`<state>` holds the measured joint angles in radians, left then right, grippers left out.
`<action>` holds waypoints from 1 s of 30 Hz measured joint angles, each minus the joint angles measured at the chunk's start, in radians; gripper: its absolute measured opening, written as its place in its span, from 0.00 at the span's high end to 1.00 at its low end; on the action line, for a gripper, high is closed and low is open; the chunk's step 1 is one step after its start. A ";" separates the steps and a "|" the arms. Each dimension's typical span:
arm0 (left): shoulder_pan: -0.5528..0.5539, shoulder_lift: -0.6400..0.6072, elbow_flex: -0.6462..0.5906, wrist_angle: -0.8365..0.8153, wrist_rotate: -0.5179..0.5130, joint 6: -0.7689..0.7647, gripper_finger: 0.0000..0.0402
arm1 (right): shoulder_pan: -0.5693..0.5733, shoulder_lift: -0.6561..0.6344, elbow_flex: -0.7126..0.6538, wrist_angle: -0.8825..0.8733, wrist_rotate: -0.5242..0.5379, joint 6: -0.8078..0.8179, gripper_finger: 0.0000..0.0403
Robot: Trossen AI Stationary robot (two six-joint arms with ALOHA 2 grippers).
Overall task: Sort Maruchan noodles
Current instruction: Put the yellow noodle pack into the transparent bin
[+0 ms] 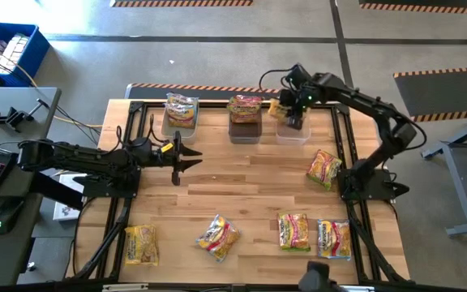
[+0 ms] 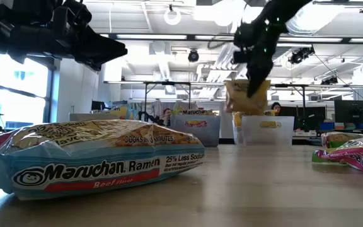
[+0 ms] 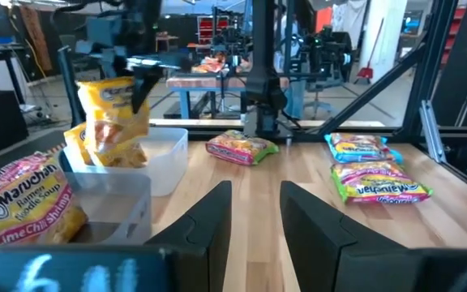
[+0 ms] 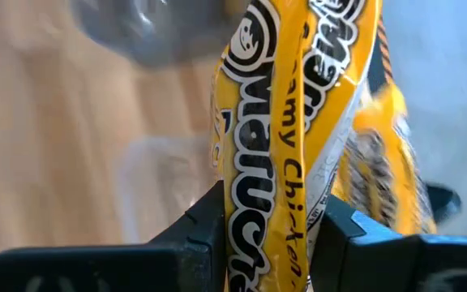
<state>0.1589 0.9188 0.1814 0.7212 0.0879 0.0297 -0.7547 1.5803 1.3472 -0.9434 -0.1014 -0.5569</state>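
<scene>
My right gripper (image 1: 295, 108) is shut on a yellow Maruchan packet (image 2: 247, 96) and hangs over the right clear tub (image 1: 293, 130) at the table's far edge. A second yellow packet (image 4: 389, 154) stands in that tub. My left gripper (image 1: 186, 158) is open and hovers over bare wood left of centre, touching nothing. The left tub (image 1: 179, 120) and the dark middle tub (image 1: 246, 123) each hold packets. Several more packets lie flat on the table: one (image 1: 324, 169) by the right arm's base, the others (image 1: 217, 237) along the near edge. My right gripper pinches the yellow Creamy Chicken packet between its two fingers (image 4: 207, 229), with the packet's face (image 4: 267, 174) running up between them. The fingers come from above, pointing down, onto its upper part (image 3: 128, 85). The packet hangs lifted clear, its lower end (image 2: 238, 116) at the tub's rim.
A blue-trimmed Beef packet (image 2: 87, 157) lies at the near edge, close to the low camera. Black frame rails (image 1: 128, 162) run along the table's left and right sides. Bare wood (image 1: 250, 174) spreads across the middle. People sit in the room behind (image 2: 275, 108).
</scene>
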 joint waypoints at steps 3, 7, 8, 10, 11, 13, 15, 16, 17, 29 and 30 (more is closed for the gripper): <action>0.000 0.000 0.000 -0.004 0.000 -0.001 0.75 | -0.046 0.040 0.000 -0.005 0.036 -0.041 0.77; 0.000 0.000 0.000 -0.022 0.000 -0.001 0.75 | -0.071 0.076 -0.001 -0.021 0.076 -0.091 0.77; 0.000 0.000 0.000 -0.022 0.000 -0.001 0.75 | -0.073 0.082 -0.001 -0.021 0.077 -0.100 0.77; 0.000 0.000 0.000 -0.022 0.000 -0.001 0.75 | -0.073 0.089 -0.001 -0.025 0.089 -0.119 0.77; 0.000 0.000 0.000 -0.022 0.000 0.001 0.75 | -0.072 0.092 -0.001 -0.024 0.094 -0.123 0.77; 0.000 0.000 0.000 -0.022 0.000 0.006 0.75 | -0.072 0.098 -0.001 -0.024 0.097 -0.125 0.77; 0.000 0.000 0.000 -0.021 0.000 0.006 0.75 | -0.072 0.103 -0.001 -0.026 0.097 -0.125 0.77; 0.000 0.000 0.000 -0.022 0.000 0.006 0.75 | -0.072 0.103 -0.001 -0.026 0.098 -0.125 0.77; 0.000 0.000 0.000 -0.022 0.000 0.006 0.75 | -0.072 0.104 -0.001 -0.025 0.099 -0.125 0.77; 0.000 0.000 0.000 -0.022 -0.001 0.006 0.75 | -0.046 0.105 -0.001 -0.073 0.132 -0.114 0.77; 0.000 0.000 0.000 -0.023 -0.001 0.006 0.75 | -0.043 0.103 -0.001 -0.075 0.133 -0.114 0.77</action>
<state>0.1589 0.9188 0.1810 0.6984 0.0865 0.0358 -0.7976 1.6838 1.3460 -1.0182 0.0317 -0.6708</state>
